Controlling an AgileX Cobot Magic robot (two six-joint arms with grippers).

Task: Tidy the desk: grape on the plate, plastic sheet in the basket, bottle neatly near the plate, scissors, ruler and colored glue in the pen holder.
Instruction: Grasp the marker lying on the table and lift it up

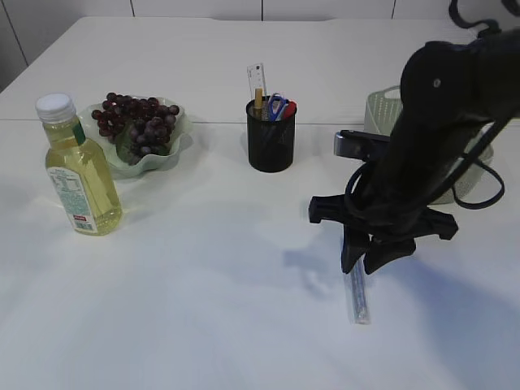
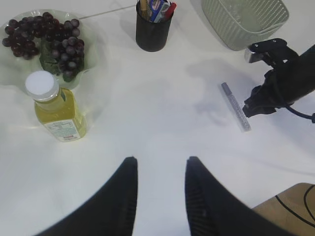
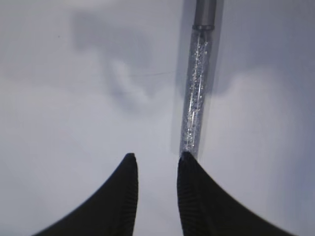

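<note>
Right hand (image 3: 155, 160) parted, slim clear glittery glue tube (image 3: 196, 98) alongside

The right hand (image 1: 367, 258) is held low over the desk (image 1: 211, 284), fingers parted; the left hand (image 2: 161, 183) is likewise parted.

A white table (image 1: 203, 309) fills nearly every view, its top smooth and evenly lit, with soft grey shadows. Behind its far edge stand pale cabinet panels (image 1: 195, 8) with dark seams. A brown wooden surface (image 2: 290, 209) shows at one corner.
</note>
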